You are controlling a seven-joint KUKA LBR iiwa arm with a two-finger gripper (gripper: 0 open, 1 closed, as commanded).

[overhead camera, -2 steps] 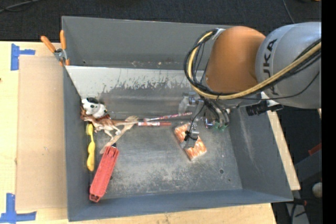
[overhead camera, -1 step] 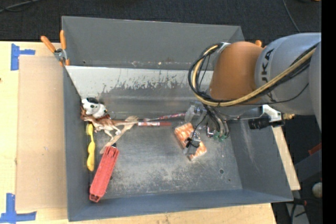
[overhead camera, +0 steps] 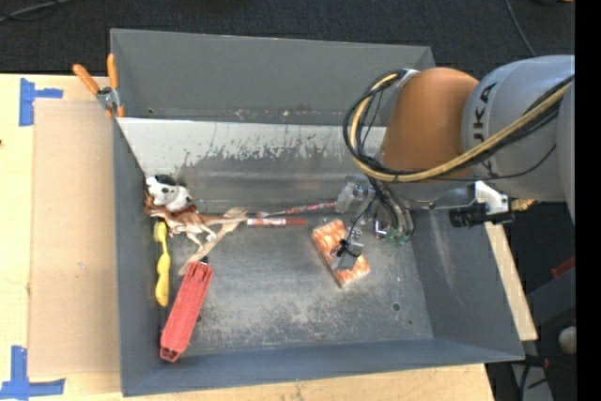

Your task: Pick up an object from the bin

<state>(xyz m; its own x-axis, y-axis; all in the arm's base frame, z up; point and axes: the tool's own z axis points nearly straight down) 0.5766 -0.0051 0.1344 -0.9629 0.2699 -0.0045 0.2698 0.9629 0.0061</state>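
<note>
- The orange patterned block (overhead camera: pixel 330 240) is lying flat on the floor of the bin (overhead camera: pixel 282 333), a little toward 3 o'clock from the middle and apart from every wall.
- The gripper (overhead camera: pixel 350 249) is hanging right over the middle part of the block. Whether the pincer is spread, pressed together or already pinching the block, I cannot tell from this angle.
- For this step, I am thinking you are doing best by keeping the pincer centred on the block's middle and closing across its short side, so the block is not twisting out.
- I am also advising a straight descent that is stopping before the metal floor is being pressed.
- The block's long axis is running from about 11 o'clock to about 5 o'clock. One end is pointing toward the back wall, the other toward the near right corner.
- The thin striped stick (overhead camera: pixel 282 218) is ending near the block at 11 o'clock, so watch it. The red flat piece (overhead camera: pixel 185 310) at 8 o'clock is lying well apart.
</note>
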